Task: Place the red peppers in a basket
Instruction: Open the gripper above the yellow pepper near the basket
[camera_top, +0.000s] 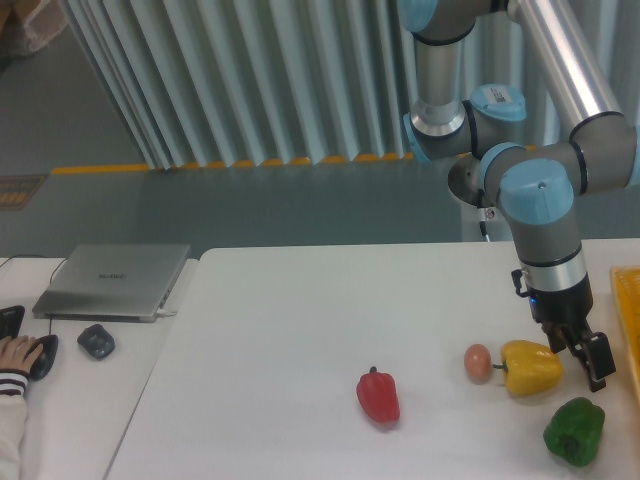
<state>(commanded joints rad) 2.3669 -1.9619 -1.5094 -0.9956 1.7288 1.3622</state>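
The red pepper (378, 396) lies on the white table (300, 330), front centre, glossy with a short dark stem pointing up. My gripper (582, 362) hangs far to its right, just behind and to the right of a yellow pepper (531, 368). Its dark fingers (598, 366) look spread, and I see nothing held between them. At the right edge of the view, only a straight yellow-orange rim of the basket (629, 315) shows.
A green pepper (574, 432) sits front right, below the gripper. A small pinkish egg-shaped object (478, 361) touches the yellow pepper's left side. On the side table to the left are a laptop (112, 280), a mouse (96, 341) and a person's hand (18, 358).
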